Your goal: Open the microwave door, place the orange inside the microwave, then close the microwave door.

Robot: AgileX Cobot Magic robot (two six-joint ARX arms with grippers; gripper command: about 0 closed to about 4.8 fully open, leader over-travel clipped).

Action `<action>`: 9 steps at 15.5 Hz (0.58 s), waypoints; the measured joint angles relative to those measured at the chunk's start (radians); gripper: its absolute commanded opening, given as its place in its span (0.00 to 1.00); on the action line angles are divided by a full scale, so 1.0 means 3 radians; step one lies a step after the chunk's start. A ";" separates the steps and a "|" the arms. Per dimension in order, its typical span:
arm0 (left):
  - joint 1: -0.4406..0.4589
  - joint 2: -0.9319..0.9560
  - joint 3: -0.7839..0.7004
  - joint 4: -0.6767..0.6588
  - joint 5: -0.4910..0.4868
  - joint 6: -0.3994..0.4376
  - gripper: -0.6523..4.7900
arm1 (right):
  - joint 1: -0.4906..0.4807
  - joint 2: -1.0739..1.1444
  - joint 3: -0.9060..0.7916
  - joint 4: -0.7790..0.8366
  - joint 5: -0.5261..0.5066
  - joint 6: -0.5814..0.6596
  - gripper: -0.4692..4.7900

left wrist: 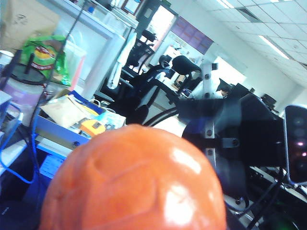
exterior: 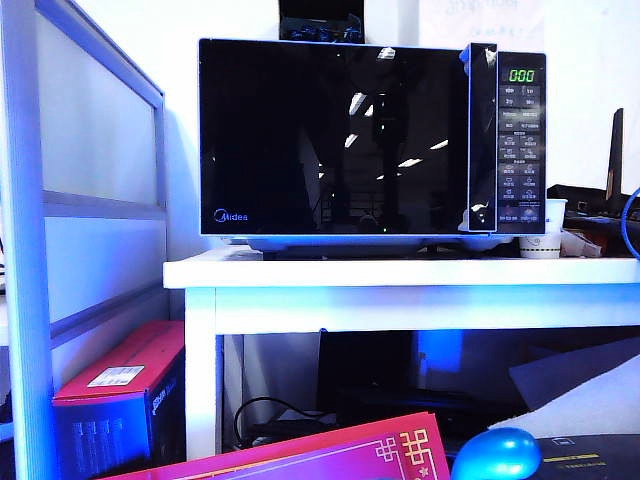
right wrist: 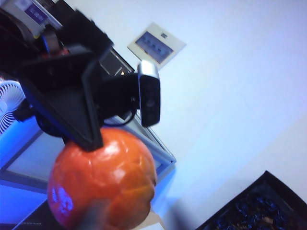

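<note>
In the exterior view, the microwave is sitting on a white counter with the microwave door fully closed and its display glowing green. No arm is showing here. A red box is standing on the floor below, and a shiny blue egg-shaped object is lying at the near edge.

In the left wrist view, the orange is filling the foreground, right up against the camera, with the right arm hanging just behind it. Beyond them an office is stretching away: desk chairs, cluttered shelves, ceiling light panels.

In the right wrist view, the left end effector is pressing a black finger onto the top of the orange, which is hanging in the air, so it is probably clamping the fruit with its jaws spread wide (the second finger is hidden). How far the right end effector is opened I cannot tell; only a dark blur is showing at the lower edge.

The risk from here is probably the glossy, rounded skin slipping out as the arms are turning close together, or the two arms knocking each other. With the door shut, the fruit is still aloft while no end effector is working the handle strip.
</note>
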 measured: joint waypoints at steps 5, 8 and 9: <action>-0.0032 0.0000 0.0000 0.0011 0.0001 -0.0051 0.80 | -0.0001 0.0001 0.0000 -0.0156 0.0093 0.0331 1.00; -0.0116 0.0000 0.0000 0.0084 0.0083 -0.0084 0.80 | -0.0001 0.0008 0.0000 -0.0158 -0.0050 0.0328 1.00; -0.0122 0.0000 0.0000 0.0088 0.0089 -0.0085 0.80 | -0.0001 0.0008 0.0000 -0.0158 -0.0062 0.0328 1.00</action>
